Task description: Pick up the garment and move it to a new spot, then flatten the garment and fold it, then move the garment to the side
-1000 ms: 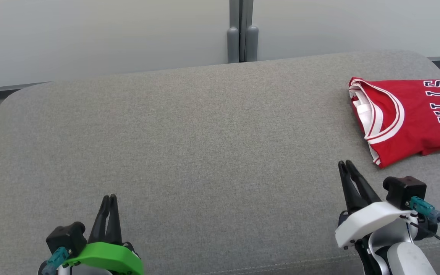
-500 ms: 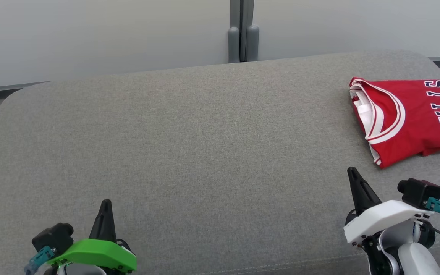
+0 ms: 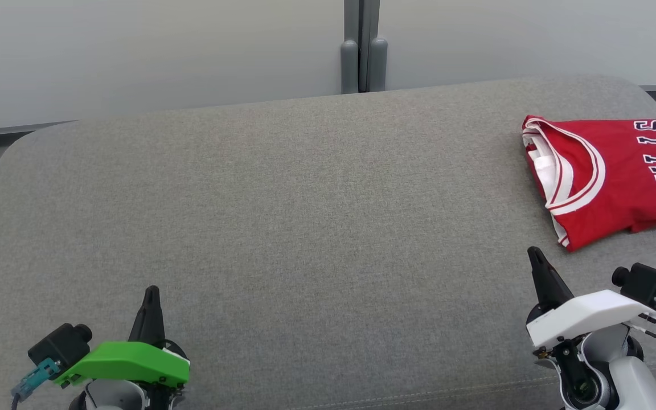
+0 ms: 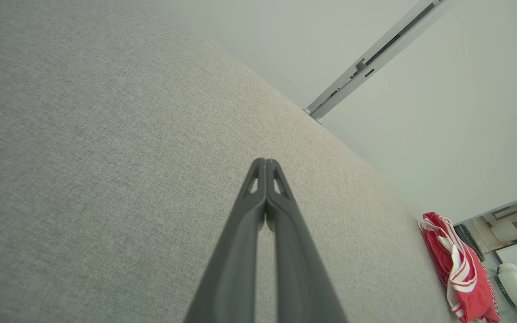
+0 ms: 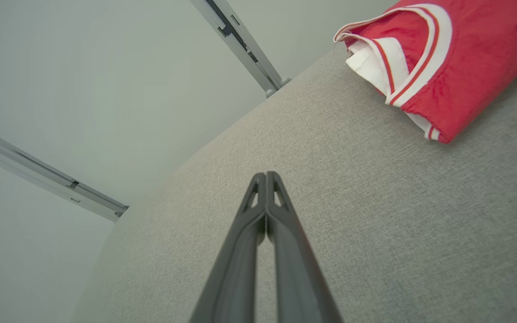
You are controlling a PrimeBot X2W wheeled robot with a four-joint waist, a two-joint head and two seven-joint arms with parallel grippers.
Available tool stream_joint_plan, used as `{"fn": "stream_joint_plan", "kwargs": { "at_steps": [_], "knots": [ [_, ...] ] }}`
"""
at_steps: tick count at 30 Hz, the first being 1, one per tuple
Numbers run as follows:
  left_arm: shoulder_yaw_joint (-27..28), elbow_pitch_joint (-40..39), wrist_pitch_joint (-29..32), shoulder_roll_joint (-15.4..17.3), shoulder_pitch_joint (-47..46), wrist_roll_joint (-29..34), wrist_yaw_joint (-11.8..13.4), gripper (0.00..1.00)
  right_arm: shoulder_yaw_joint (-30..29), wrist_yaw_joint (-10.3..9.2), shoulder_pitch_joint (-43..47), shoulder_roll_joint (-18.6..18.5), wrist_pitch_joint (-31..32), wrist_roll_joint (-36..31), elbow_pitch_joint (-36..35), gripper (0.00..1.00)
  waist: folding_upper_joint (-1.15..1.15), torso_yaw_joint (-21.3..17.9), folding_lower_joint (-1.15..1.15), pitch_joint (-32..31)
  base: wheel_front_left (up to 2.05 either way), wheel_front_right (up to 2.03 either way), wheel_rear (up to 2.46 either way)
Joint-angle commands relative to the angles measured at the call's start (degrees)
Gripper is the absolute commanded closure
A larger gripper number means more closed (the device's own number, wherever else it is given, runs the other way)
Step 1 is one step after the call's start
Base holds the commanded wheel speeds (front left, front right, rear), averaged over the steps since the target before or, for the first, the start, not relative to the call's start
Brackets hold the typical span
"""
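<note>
Your left gripper [image 3: 151, 290], far from the folded red Bulls jersey [image 3: 613, 171], and right gripper [image 3: 533, 253], near it, are both clenched empty, so draw back without brushing its folds.

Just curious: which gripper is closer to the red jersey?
Right. The right gripper sits just short of the jersey's near corner, not touching; the left gripper is far off across the cushion.

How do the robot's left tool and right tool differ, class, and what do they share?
The left tool wears a green shell; the right tool wears a white shell. The right tool sits close to the folded red jersey; the left tool is far across the grey cushion from it. Both are shut and hold nothing.
</note>
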Motion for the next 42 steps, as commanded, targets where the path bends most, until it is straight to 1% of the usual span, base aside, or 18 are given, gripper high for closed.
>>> {"fn": "stream_joint_plan", "kwargs": {
  "at_steps": [1,21,42],
  "knots": [
    [1.0,-0.3,0.4,-0.1,-2.0,-1.6,-0.6,1.00,-0.5,0.00,-1.9,-0.2,0.2,2.1,-0.3,1.00,0.00,0.0,0.00,0.0,0.00,0.00,0.00],
    [5.1,1.3,3.4,-2.0,-4.1,-12.2,-3.8,1.00,-3.1,0.00,-4.0,-0.3,2.4,16.2,2.9,1.00,0.00,0.2,0.00,0.0,0.00,0.00,0.00],
    [8.5,2.6,5.9,-3.6,-5.9,-20.8,-6.5,1.00,-5.3,0.00,-5.6,-0.4,4.1,27.7,5.5,1.00,0.00,0.4,0.00,0.1,0.00,0.00,0.00]
  ]
}}
